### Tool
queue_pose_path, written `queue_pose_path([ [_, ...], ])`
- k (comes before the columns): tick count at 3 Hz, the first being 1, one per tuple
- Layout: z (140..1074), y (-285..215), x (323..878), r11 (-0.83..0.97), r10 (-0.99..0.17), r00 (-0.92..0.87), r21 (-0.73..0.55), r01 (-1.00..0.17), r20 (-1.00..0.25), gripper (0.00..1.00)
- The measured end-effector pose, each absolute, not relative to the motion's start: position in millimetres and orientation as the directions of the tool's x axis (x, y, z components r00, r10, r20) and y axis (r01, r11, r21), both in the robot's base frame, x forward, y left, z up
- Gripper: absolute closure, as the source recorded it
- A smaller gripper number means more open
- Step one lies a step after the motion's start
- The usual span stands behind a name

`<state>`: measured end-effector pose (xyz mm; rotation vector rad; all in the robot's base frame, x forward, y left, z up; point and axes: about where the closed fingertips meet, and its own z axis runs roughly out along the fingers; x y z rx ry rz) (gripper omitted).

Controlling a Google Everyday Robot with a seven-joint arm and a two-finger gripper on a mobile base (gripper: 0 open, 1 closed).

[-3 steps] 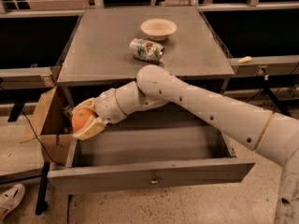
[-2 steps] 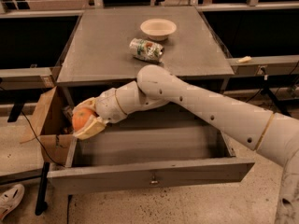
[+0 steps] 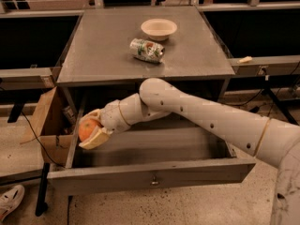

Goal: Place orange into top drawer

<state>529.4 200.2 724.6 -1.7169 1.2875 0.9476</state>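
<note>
The orange (image 3: 87,129) is a small round orange fruit held between the cream fingers of my gripper (image 3: 91,129). The gripper is shut on it, at the left end of the open top drawer (image 3: 150,177), just above the drawer's left wall. The drawer is a wide shallow grey box pulled out from under the table, with a small metal knob (image 3: 153,181) at the centre of its front panel. My white arm (image 3: 211,121) reaches from the right across the drawer and hides part of its back.
A grey table top (image 3: 108,55) stands above the drawer, bearing a green-and-silver can (image 3: 147,49) on its side and a cream bowl (image 3: 159,28). An open cardboard box (image 3: 49,125) stands left of the drawer. A white shoe (image 3: 10,201) lies at the bottom left.
</note>
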Motion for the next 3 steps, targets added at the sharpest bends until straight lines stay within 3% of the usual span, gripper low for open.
queue_pose_path([
  [1, 679.3, 176.4, 533.9, -0.126, -0.429, 0.146, -0.102, -0.987, -0.892, 1.00],
  [2, 654.7, 154.6, 540.8, -0.047, -0.452, 0.106, -0.095, -0.994, -0.885, 0.84],
  [3, 648.4, 143.9, 549.3, 0.017, -0.479, 0.094, -0.116, -0.993, -0.873, 0.61],
])
